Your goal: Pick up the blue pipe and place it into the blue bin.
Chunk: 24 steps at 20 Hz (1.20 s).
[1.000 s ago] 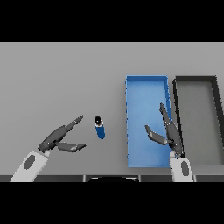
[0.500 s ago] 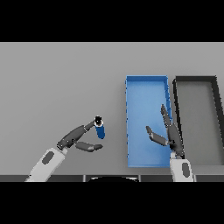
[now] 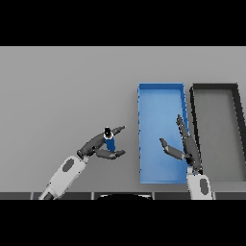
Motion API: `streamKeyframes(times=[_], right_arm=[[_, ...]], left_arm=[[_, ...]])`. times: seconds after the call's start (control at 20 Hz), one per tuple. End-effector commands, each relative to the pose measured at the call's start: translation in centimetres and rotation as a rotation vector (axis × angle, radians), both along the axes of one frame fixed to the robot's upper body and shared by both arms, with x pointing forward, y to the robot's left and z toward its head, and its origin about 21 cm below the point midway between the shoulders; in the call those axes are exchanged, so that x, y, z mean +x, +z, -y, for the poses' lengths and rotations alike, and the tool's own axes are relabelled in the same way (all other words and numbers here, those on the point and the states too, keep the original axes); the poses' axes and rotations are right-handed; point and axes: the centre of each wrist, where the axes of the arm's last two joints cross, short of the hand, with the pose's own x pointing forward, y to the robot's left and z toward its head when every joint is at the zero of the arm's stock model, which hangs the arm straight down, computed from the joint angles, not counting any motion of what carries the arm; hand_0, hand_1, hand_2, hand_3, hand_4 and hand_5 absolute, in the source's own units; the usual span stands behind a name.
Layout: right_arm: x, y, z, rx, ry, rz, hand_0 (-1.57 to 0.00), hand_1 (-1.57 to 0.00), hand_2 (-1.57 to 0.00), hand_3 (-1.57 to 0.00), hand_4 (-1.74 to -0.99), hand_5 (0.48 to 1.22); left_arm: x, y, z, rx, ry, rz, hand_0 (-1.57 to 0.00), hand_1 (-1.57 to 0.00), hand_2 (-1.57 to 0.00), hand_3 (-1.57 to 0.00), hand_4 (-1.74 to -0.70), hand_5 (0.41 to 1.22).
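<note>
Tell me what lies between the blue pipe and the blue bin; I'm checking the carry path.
Only bare grey table, seen in the head view. The blue pipe sits in the left hand, left of the blue bin.

A small blue pipe with a black cap (image 3: pixel 109 140) contrasts with the plain grey tabletop (image 3: pixel 67 91). The rectangular bright blue bin (image 3: pixel 161 96) sits beside a black-walled, grey-floored rectangular bin (image 3: pixel 215 87). Both dark grey hands (image 3: pixel 101 148) (image 3: pixel 185 148) extend from white forearms.
</note>
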Motion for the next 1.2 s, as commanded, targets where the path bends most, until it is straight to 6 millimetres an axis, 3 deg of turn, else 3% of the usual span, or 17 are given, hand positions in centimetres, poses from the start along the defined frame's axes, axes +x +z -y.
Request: streamKeyframes(times=[0.0, 0.1, 0.2, 0.4, 0.55, 0.85, 1.15], right_arm=[[0.1, 0.3, 0.2, 0.000, 0.000, 0.014, 0.00, 0.00, 0.00, 0.00, -1.261, 0.600], [0.0, 0.1, 0.1, -0.001, 0.009, 0.015, 0.00, 0.00, 0.00, 0.00, -1.259, 0.602], [0.3, 0.2, -0.1, 0.002, 0.003, 0.021, 0.00, 0.00, 0.00, 0.00, -1.261, 0.609], [0.7, 0.1, -0.2, -0.003, 0.003, 0.009, 0.00, 0.00, 0.00, 0.00, -1.258, 0.615], [0.8, 0.1, 0.0, -0.012, 0.013, 0.013, 0.00, 0.00, 0.00, 0.00, -1.250, 0.622], [0.5, 0.2, 0.2, -0.040, 0.003, 0.008, 0.00, 0.00, 0.00, 0.00, -1.228, 0.629], [0.1, 0.1, 0.2, -0.036, 0.005, 0.034, 0.00, 0.00, 0.00, 0.00, -1.208, 0.640]], left_arm=[[0.1, -0.5, 0.3, -0.025, 0.011, -0.023, -0.02, -0.16, -0.29, -0.26, -1.21, 0.607], [-0.1, -0.8, 0.9, -0.077, 0.044, -0.052, -0.44, -0.59, -0.70, -0.72, -1.35, 0.828], [-0.1, -0.8, 1.3, -0.097, 0.051, -0.039, -0.85, -0.94, -1.01, -1.00, -1.48, 0.969], [-1.2, -1.1, 2.2, -0.108, 0.051, 0.021, -1.28, -1.31, -1.34, -1.27, -1.63, 1.118], [-1.2, -0.7, 2.3, -0.125, 0.054, 0.054, -1.42, -1.44, -1.45, -1.37, -1.68, 1.168], [-1.0, 3.7, 4.3, -0.241, -0.029, 0.171, -1.53, -1.54, -1.54, -1.44, -1.72, 1.207], [-0.6, 7.3, 4.6, -0.226, -0.084, 0.182, -1.56, -1.56, -1.56, -1.45, -1.73, 1.217]])
